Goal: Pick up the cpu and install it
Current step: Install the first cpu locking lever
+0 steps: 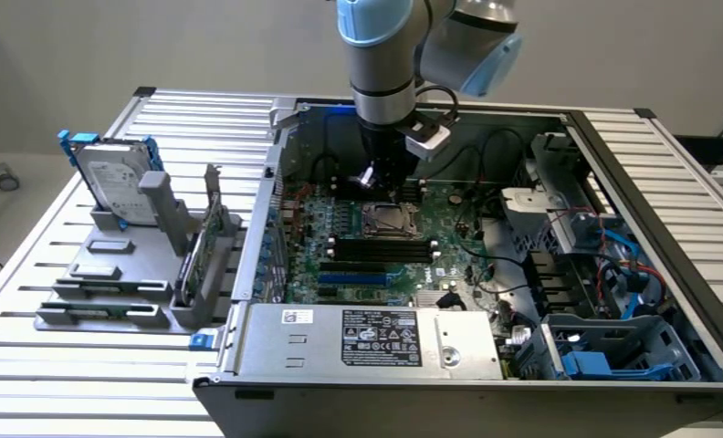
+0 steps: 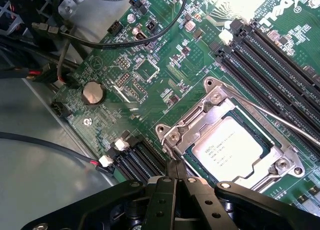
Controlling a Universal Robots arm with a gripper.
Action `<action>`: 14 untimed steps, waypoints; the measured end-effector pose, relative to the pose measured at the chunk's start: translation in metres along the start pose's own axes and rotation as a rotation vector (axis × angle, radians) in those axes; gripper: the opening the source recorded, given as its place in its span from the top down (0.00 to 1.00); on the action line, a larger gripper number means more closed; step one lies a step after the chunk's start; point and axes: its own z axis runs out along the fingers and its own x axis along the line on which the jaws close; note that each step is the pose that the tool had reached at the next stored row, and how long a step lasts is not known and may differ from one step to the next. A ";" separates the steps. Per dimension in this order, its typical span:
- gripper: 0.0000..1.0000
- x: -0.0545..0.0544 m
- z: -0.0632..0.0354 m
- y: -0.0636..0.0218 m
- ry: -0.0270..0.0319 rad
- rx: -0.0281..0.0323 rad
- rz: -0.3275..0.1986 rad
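1. Slatted metal table [image 1: 45,383] under a plain grey wall carries an open computer case [image 1: 459,411], lying on its side with the green motherboard [image 1: 337,237] facing up.
2. On the exterior view's left, a hard drive [image 1: 109,178] in a blue frame stands upright in a grey rack [image 1: 106,274], well apart from the board.
3. The arm [image 1: 380,55] reaches straight down into the case, over the upper middle of the board.
4. The gripper [image 2: 175,166] has its black fingers pressed together with no gap between them, and nothing is pinched in them.
5. Its tips sit just beside one corner of the metal socket frame [image 2: 172,135]; whether they touch the board cannot be told.
6. The cpu [image 2: 227,147] lies flat inside that frame, silver top up with small print on it, apart from the fingers.
7. A thin wire lever [image 2: 265,112] runs along one side of the frame.
8. Black memory slots [image 2: 270,55] lie near the socket.
9. A round coin battery [image 2: 93,92] sits further off on the board.
10. A silver power supply [image 1: 374,338] fills the near end of the case.
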 end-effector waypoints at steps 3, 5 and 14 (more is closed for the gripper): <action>0.89 0.000 0.0008 0.0000 -0.0002 0.0000 0.000; 0.89 0.000 0.0014 0.0000 -0.0002 0.0000 0.000; 0.89 0.000 0.0009 0.0001 0.0005 0.0002 0.000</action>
